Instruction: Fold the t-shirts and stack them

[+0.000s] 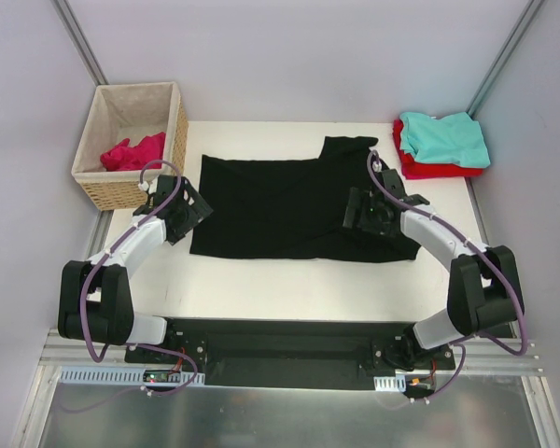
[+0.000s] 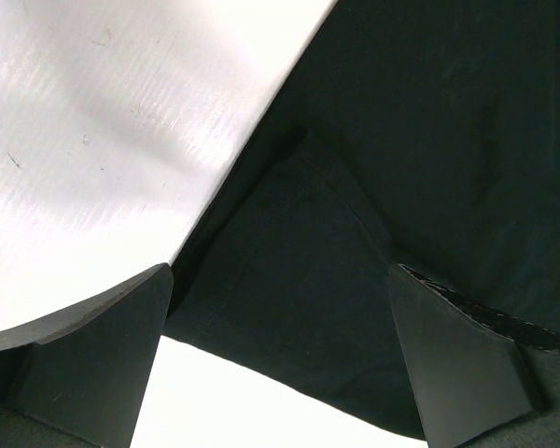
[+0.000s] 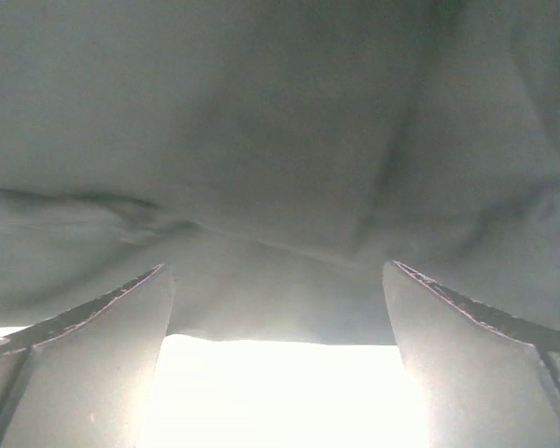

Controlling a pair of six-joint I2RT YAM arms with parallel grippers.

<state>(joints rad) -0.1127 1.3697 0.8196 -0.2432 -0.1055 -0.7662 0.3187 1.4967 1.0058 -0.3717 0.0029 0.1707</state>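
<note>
White bench (image 1: 261,280) carries the black t-shirt (image 1: 271,210) spread flat mid-surface, the left end effector (image 1: 185,211) with jaws apart at its left edge, the right end effector (image 1: 364,213) likewise apart over its right side, the teal t-shirt (image 1: 445,138) atop the red t-shirt (image 1: 418,169) far right, the pink t-shirt (image 1: 133,153) in the wicker basket (image 1: 101,185).

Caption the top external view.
Open left end effector and right end effector at opposite ends of a large black cloth t-shirt on white table.
</note>
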